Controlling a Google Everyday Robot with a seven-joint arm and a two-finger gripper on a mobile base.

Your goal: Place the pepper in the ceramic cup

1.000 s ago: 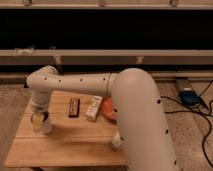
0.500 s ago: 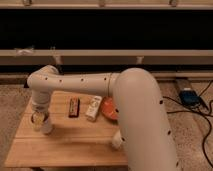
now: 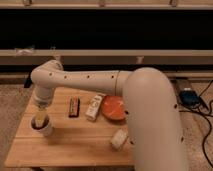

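The small white ceramic cup [image 3: 45,130] stands on the left part of the wooden table [image 3: 75,147]. My gripper [image 3: 40,118] points down at a slant into the cup's mouth, its yellowish tip at the rim. The cream arm reaches in from the right across the table. The pepper is not in plain view. A dark patch shows at the cup's mouth beside the gripper, and I cannot tell whether that is the pepper.
A dark brown bar [image 3: 74,106], a white packet [image 3: 93,108] and an orange-red bowl [image 3: 114,108] lie in a row mid-table. A pale small object [image 3: 119,138] sits near the front. A blue device [image 3: 189,96] and cables are on the floor at right.
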